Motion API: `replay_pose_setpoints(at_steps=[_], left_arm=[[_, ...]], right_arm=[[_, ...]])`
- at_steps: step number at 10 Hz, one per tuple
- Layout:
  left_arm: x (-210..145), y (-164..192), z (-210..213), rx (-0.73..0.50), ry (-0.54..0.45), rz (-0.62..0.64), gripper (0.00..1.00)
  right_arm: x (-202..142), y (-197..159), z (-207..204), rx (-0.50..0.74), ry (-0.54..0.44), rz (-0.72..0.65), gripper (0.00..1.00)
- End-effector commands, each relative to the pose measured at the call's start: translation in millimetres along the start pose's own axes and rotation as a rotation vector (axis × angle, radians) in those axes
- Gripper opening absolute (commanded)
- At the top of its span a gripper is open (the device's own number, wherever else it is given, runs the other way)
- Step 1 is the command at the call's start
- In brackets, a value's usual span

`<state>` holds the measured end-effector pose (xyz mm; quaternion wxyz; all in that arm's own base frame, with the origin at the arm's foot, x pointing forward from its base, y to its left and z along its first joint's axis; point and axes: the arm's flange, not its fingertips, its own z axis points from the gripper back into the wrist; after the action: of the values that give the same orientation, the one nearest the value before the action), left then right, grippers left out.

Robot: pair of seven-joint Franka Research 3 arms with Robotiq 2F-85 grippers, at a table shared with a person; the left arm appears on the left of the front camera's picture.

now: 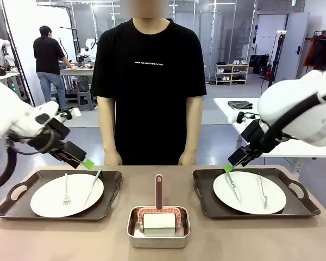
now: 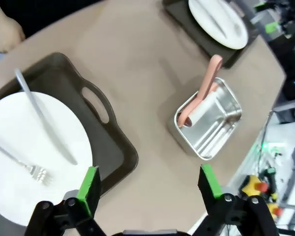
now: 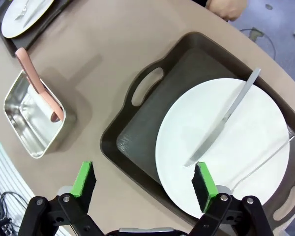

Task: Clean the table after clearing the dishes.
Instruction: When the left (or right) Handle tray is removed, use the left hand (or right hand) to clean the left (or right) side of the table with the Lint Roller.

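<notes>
Pan [image 1: 157,242], centre of the near edge of the table [image 1: 130,187]: contains one pink-handled roller [image 1: 158,220]. Left tray [image 1: 111,182] and right tray [image 1: 204,201], at the table ends: each carries a plate [image 1: 46,204] with fork [image 1: 66,193] and knife [image 1: 92,186]. Left gripper [image 2: 150,186] and right gripper [image 3: 145,179]: above the trays, jaws wide, empty.

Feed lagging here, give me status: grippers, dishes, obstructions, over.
Left gripper open over left tray; right gripper open over right tray. Left plate, right plate, cutlery on both, uncleared. Steel pan with roller between trays.

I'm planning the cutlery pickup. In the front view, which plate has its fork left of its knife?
The left plate: its fork lies left of its knife. On the right plate the two are swapped, knife on the left.
</notes>
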<state>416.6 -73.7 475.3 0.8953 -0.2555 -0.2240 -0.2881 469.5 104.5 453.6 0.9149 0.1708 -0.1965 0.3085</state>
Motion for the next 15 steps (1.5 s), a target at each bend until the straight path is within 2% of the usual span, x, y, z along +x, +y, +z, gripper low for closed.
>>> replay_pose_setpoints(at_steps=[1, 2, 5, 8, 10, 13, 15], left_arm=[[-5, 35, 10, -0.113, -0.013, 0.027, 1.0], [-15, 53, 25, -0.195, -0.055, 0.052, 1.0], [-61, 96, 61, -0.369, -0.182, 0.106, 1.0], [-99, 131, 95, -0.372, -0.309, 0.243, 1.0], [-123, 142, 104, -0.37, -0.311, 0.279, 1.0], [-177, 155, 148, -0.405, -0.426, 0.325, 1.0], [-198, 164, 161, -0.401, -0.46, 0.345, 1.0]], right_arm=[[14, -33, -1, 0.149, 0.033, -0.031, 1.0], [8, -48, 9, 0.211, 0.032, -0.059, 1.0], [-26, -96, 20, 0.445, 0.007, -0.257, 1.0], [-57, -123, 31, 0.551, -0.085, -0.319, 1.0], [-75, -139, 37, 0.563, -0.13, -0.368, 1.0], [-113, -177, 57, 0.577, -0.183, -0.43, 1.0], [-138, -200, 70, 0.592, -0.249, -0.485, 1.0]])
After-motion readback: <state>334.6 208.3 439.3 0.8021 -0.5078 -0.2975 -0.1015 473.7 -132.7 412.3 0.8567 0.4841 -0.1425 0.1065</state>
